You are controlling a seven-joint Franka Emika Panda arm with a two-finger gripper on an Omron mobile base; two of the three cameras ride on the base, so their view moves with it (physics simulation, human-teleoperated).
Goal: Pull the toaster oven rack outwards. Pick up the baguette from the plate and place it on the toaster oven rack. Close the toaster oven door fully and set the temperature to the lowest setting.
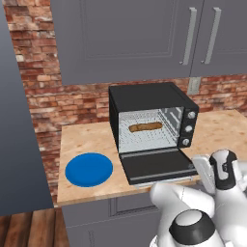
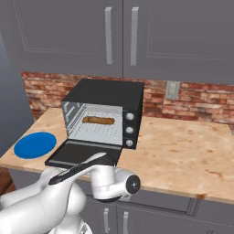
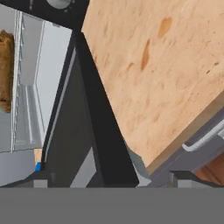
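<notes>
A: What sits mid-frame on the speckled tan wooden counter [image 1: 219, 128]?
B: A boxy black toaster oven [image 1: 150, 116], silver inside, its dark glass drop-down door [image 1: 155, 166] lying flat open. The crusty brown baguette [image 1: 145, 127] rests on the silver wire rack [image 1: 144, 137] inside.
A: And lower left?
B: A flat round blue plate [image 1: 89, 169], bare.
A: The arm?
B: White, folded low at the counter's front edge before the door; jaws spread wide, holding nothing.

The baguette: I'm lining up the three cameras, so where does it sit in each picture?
Left base view: the baguette lies on the rack inside the open toaster oven, centre of the picture.
Right base view: left of centre, inside the same cavity.
Hand view: a brown strip at the left edge.
Shared landmark: the dropped-open toaster oven door below it in both base views, to its right in the hand view.
</notes>
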